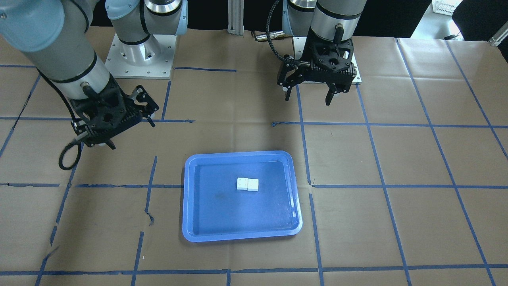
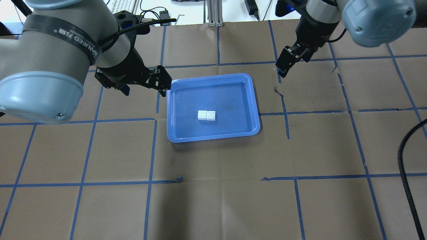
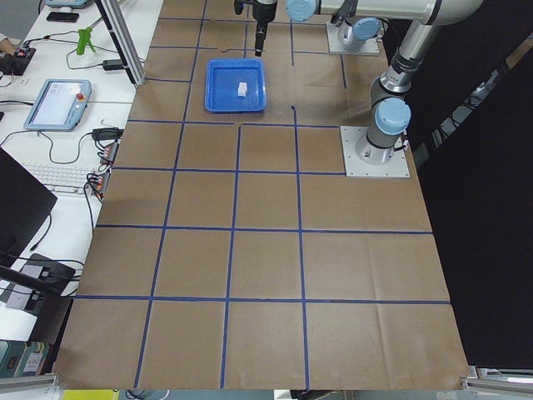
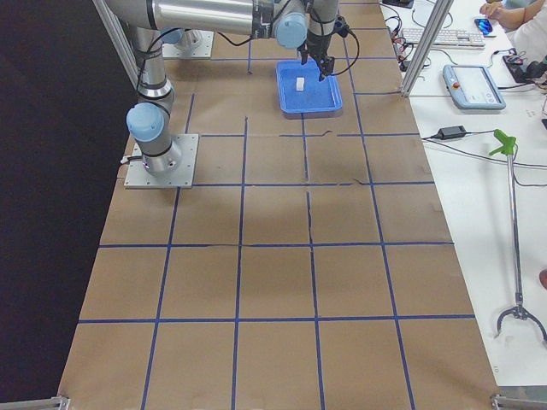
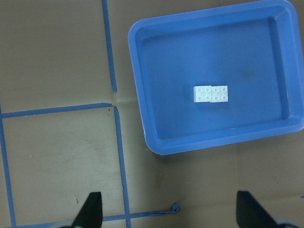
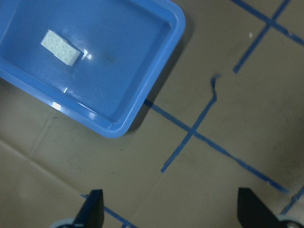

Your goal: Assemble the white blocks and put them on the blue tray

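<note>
The two white blocks (image 1: 247,184) lie side by side as one joined piece in the middle of the blue tray (image 1: 222,210), studs up. They also show in the overhead view (image 2: 206,115) on the tray (image 2: 233,96), and in both wrist views (image 5: 210,94) (image 6: 60,47). My left gripper (image 2: 145,88) is open and empty, above the table by the tray's near left corner; it shows in the front view (image 1: 307,98) too. My right gripper (image 2: 283,66) is open and empty, above the table off the tray's near right corner, and also shows in the front view (image 1: 131,134).
Brown paper with a blue tape grid covers the table (image 2: 213,186). The arms' base plates (image 1: 139,59) stand at the robot's edge. A black cable (image 2: 403,160) hangs at the overhead view's right. A side bench holds a keyboard and a teach pendant (image 3: 57,104).
</note>
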